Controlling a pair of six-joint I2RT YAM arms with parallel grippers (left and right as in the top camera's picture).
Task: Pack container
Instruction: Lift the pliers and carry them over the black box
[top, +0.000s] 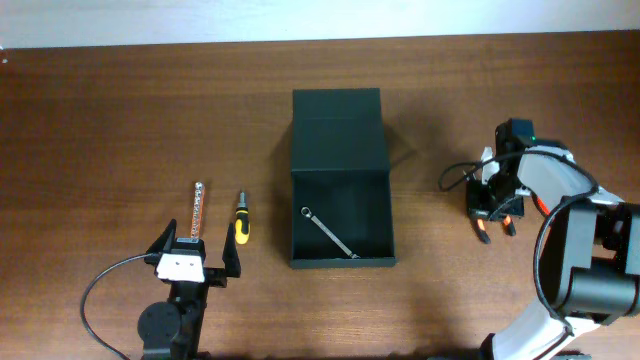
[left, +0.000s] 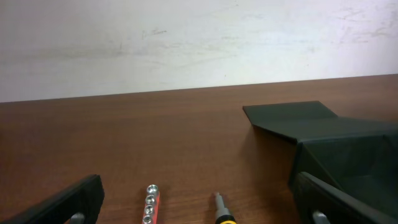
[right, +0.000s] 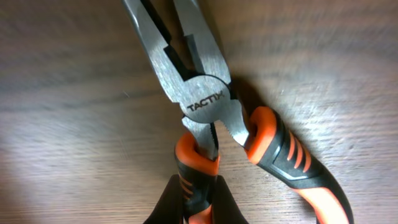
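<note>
The left gripper (top: 198, 252) is held up, jaws spread wide. The right gripper (top: 495, 214) is pointed down, its grip unclear.

We see left tool (left: 198, 186) spread wide, fingers (left: 68, 202) at lower corners. Between them on desk (left: 155, 137): bit strip (left: 150, 202), screwdriver (left: 219, 210) tip beside. Container (left: 348, 149) right, flap lid (left: 292, 115) open.

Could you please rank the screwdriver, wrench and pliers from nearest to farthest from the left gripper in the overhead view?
1. Screwdriver, just right of the left gripper.
2. Wrench, inside the container.
3. Pliers, far right.
</note>
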